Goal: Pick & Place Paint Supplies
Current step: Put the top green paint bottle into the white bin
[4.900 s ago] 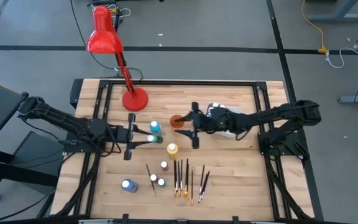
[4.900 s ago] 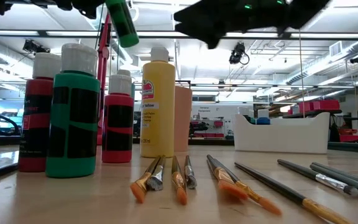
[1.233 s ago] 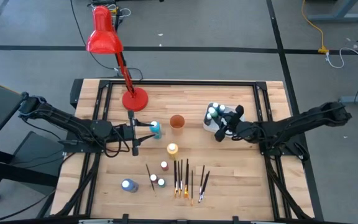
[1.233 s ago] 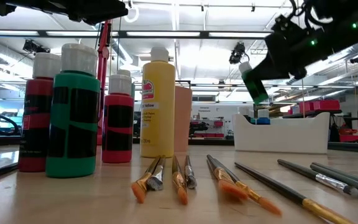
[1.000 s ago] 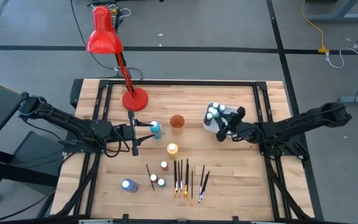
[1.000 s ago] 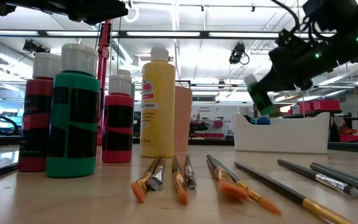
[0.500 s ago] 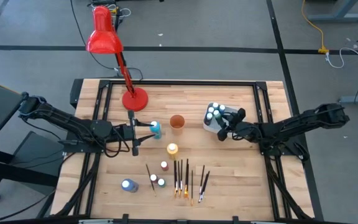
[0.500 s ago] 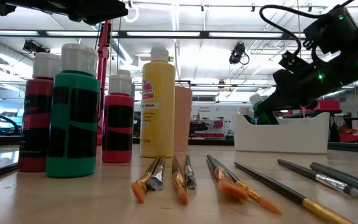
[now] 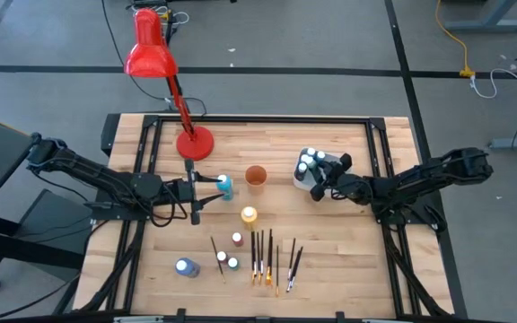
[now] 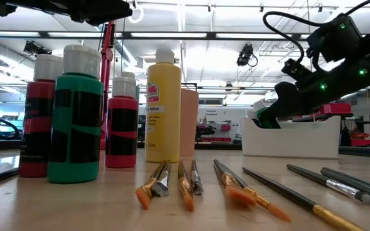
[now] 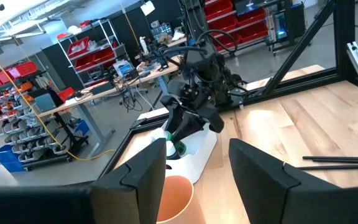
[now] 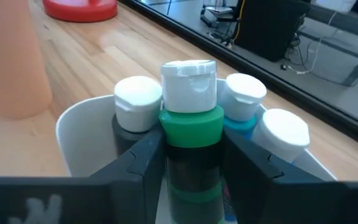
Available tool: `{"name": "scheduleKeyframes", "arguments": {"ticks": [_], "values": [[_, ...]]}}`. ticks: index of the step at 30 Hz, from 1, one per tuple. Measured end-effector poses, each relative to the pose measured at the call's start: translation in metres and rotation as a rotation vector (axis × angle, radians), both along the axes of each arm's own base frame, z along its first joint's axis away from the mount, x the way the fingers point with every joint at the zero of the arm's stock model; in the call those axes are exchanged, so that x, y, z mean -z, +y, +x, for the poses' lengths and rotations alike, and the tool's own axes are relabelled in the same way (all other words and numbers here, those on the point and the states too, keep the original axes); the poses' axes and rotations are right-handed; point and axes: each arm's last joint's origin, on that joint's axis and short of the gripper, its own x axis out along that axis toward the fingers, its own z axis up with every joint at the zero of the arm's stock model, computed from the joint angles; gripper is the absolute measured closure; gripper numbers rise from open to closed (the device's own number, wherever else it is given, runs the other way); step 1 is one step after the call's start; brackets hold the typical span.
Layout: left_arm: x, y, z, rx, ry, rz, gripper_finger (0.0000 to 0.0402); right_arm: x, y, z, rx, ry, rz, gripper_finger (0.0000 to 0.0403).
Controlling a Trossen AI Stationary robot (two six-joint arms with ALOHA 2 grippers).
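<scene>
The right gripper [image 9: 321, 186] has carried the green bottle [image 12: 192, 134] down into the white tub [image 9: 328, 160], at the table's three o'clock. Its fingers, part-open, bracket the bottle, so lift straight up; the left gripper [image 9: 193, 191] waits open at nine o'clock.

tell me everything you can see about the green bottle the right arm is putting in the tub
The green paint bottle has a white flip cap, a bright green shoulder and a dark label band below. It looks like plastic. It leans at a tilt between the jaws of the right gripper, lowered into the white tub at the table's right side. Other white-capped bottles crowd close beside it, one with a blue shoulder. Whether its base rests on the tub's floor is hidden.
</scene>
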Motion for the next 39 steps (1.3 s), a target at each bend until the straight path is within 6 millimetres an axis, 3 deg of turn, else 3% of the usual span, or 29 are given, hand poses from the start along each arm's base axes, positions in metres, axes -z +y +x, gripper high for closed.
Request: {"name": "scheduleKeyframes", "arguments": {"ticks": [10, 22, 33, 39], "values": [[0.000, 0.000, 0.000, 0.000, 0.000, 0.000, 0.0217, 0.000, -0.001, -0.001, 0.037, 0.008, -0.025, 0.0224], [0.000, 0.000, 0.000, 0.000, 0.000, 0.000, 0.0217, 0.000, -0.007, -0.002, 0.063, 0.012, -0.028, 0.0221], [0.000, 0.000, 0.000, 0.000, 0.000, 0.000, 0.0217, -0.001, -0.006, -0.001, 0.056, 0.009, -0.035, 0.0285], [0.000, 0.000, 0.000, 0.000, 0.000, 0.000, 0.0217, -0.013, -0.007, 0.003, 0.039, -0.067, -0.099, 0.0277]]}}
